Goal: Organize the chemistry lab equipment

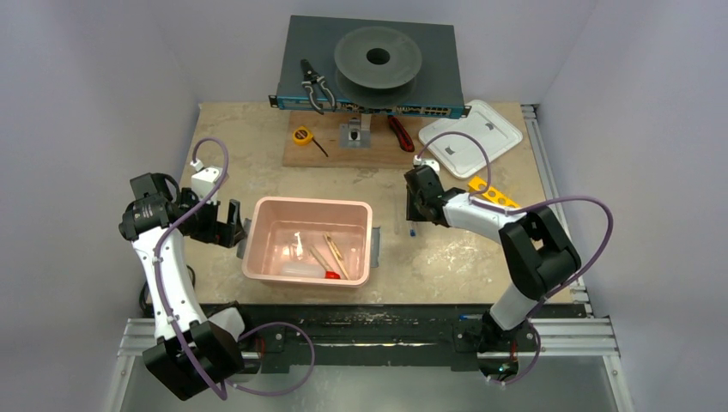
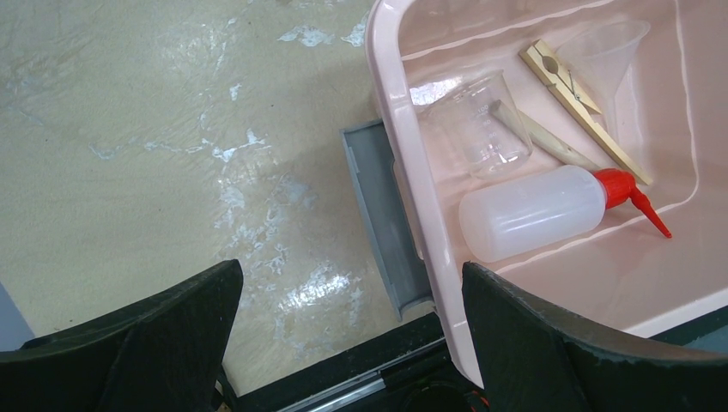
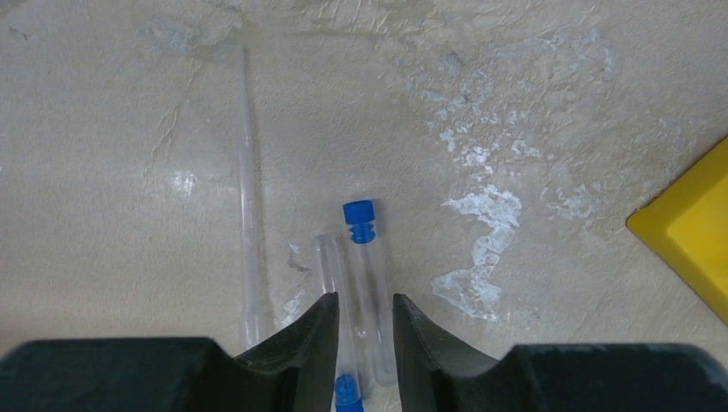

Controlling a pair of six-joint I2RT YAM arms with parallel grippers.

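Two thin clear blue-capped tubes (image 3: 367, 275) lie side by side on the beige tabletop (image 3: 558, 103), right of the pink plastic tub (image 1: 305, 202). The right gripper (image 3: 364, 302) straddles them, fingers narrowly parted; whether they pinch is unclear. The left gripper (image 2: 350, 273) gapes wide at the tub's left.

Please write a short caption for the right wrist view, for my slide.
Right hand at two blue-capped tubes lying side by side on the table, a thin clear pipette beside them.

Pliers (image 1: 316, 86) and grey spool (image 1: 378, 58) on network switch (image 1: 429, 51); yellow tape measure (image 1: 302, 135) on wooden board (image 1: 378, 157).
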